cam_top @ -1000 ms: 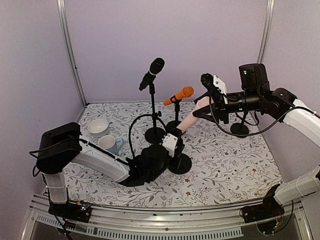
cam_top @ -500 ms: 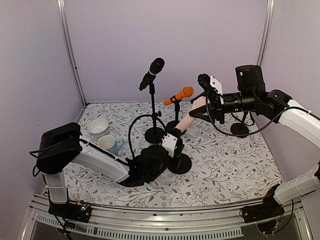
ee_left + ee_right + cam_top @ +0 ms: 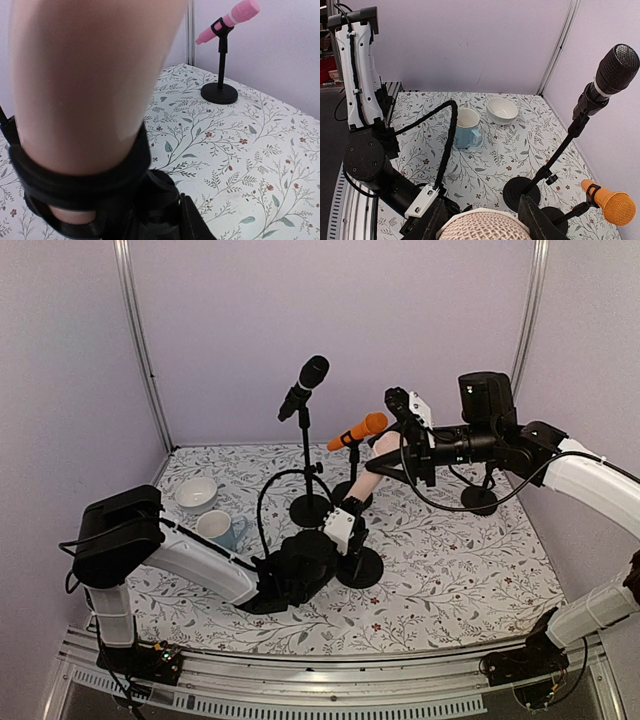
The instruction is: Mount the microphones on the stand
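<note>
The right tool [image 3: 485, 227] is clamped on the mesh head of the beige mic [image 3: 367, 480], which slants down over the tabletop [image 3: 450, 570] with its lower end seated in the black clip [image 3: 85, 185] of the nearest stand [image 3: 360, 568]. The left tool [image 3: 352, 523] sits low against that stand, just under the clip, and it is nearly closed. The black mic [image 3: 306, 385], orange mic [image 3: 358, 430] and pink mic [image 3: 230, 19] are each clipped on stands of their own farther back.

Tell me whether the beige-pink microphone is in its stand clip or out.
In: the beige-pink microphone sits inside the black clip, tilted, its head held by the right gripper.
</note>
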